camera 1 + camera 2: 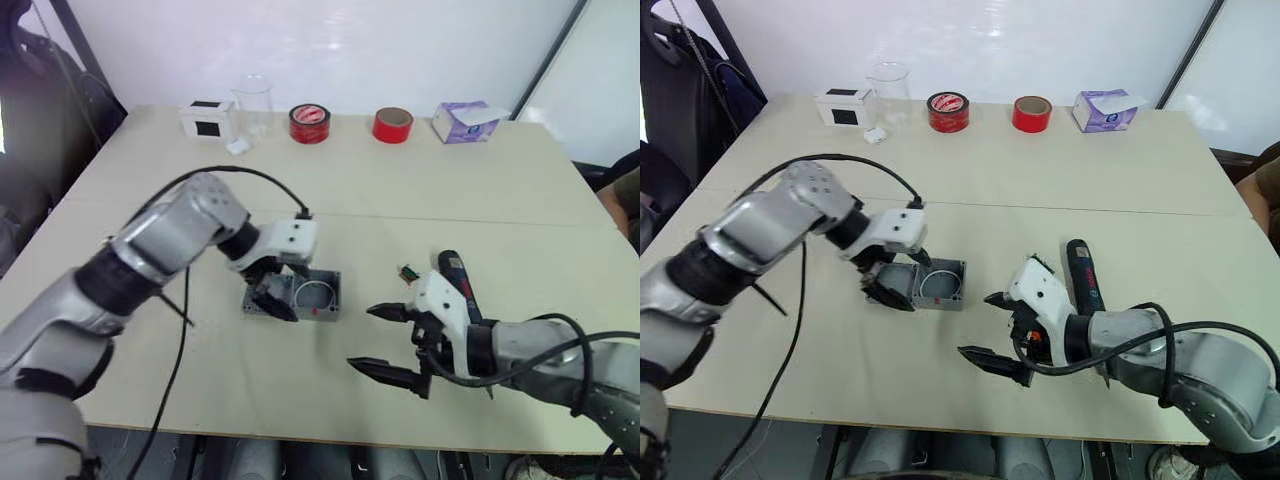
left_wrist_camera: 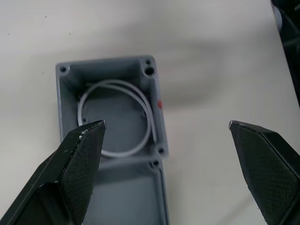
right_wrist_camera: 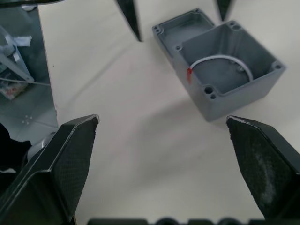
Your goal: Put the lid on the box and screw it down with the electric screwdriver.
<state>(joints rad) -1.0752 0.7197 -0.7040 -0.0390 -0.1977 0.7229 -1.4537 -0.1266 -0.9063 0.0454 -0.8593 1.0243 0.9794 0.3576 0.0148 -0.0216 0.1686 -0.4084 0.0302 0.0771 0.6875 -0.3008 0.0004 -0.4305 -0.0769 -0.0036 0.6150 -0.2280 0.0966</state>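
Box (image 1: 320,296) open side up near table (image 1: 420,190) centre, white loop inside; lid (image 2: 126,197) hollow side up, touching box on robot's left. Left gripper (image 1: 272,300) poised over lid, fingers spread wide, holding nothing. Right gripper (image 1: 385,342) likewise wide open, empty, well apart from box. Electric screwdriver (image 1: 1083,275) flat on table beside right wrist.

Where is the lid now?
The lid lies hollow side up on the table, against the box on the robot's left side, under the open left hand.
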